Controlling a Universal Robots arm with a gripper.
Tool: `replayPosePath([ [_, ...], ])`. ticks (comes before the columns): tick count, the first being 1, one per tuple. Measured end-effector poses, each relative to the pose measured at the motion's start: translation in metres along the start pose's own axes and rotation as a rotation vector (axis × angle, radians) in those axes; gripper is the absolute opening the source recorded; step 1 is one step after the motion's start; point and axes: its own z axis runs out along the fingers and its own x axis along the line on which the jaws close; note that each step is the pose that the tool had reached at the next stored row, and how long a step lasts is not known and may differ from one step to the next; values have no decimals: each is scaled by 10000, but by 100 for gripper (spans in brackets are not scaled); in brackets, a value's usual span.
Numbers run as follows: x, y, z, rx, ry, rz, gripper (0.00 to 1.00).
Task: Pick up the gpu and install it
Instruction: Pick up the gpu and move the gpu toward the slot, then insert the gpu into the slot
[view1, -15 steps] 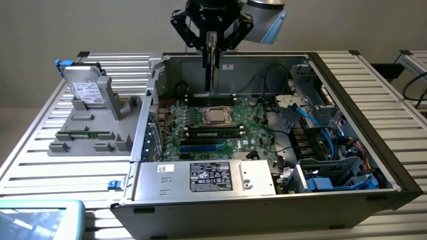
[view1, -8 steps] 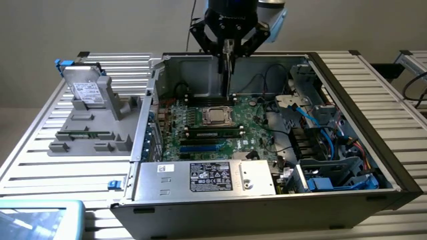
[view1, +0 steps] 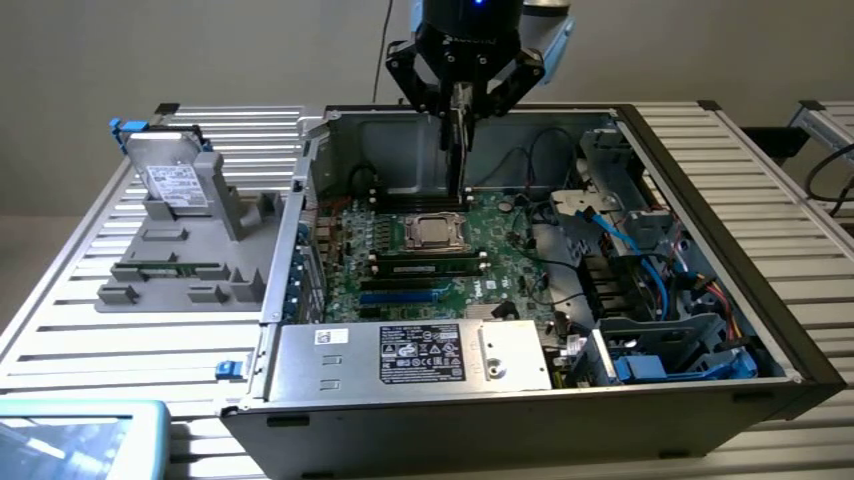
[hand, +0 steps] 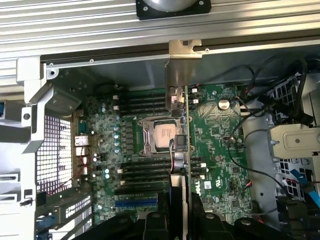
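We saw the gpu (view1: 462, 150) as a thin dark card hanging edge-on at the upper centre of the exterior view. Its silver bracket (hand: 181, 70) was at the end away from the gripper (view1: 461, 98), which pinched it above the open computer case (view1: 507, 430). The case lay on a ribbed metal table (view1: 80, 330) before a grey wall (view1: 200, 50).

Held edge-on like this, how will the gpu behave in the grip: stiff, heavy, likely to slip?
Probably stiff: the gpu hangs straight below the gripper without sagging. Likely light, being thin. Its silver bracket juts out at one end, so it could snag the case wall.
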Motion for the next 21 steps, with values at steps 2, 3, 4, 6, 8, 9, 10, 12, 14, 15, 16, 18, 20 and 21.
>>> replayPosePath([
  [2,0,0,0,0,0,0,28],
  [3,0,0,2,0,0,0,28],
  [4,-1,-1,6,0,1,0,28],
  [6,-7,-4,33,-2,1,-5,28],
  [8,-16,-6,66,2,14,-107,28],
  [9,-18,-7,78,5,30,-232,28],
  [10,-18,-9,90,8,51,-399,28],
  [12,-19,-12,114,14,96,-763,28],
  [14,-20,-14,135,23,140,-1120,28],
  [15,-20,-15,143,26,163,-1297,28],
  [16,-20,-16,150,28,185,-1476,28],
  [18,-20,-18,163,29,231,-1843,28],
  [20,-21,-19,172,12,275,-2202,28],
  [21,-20,-20,174,-3,298,-2386,28],
])
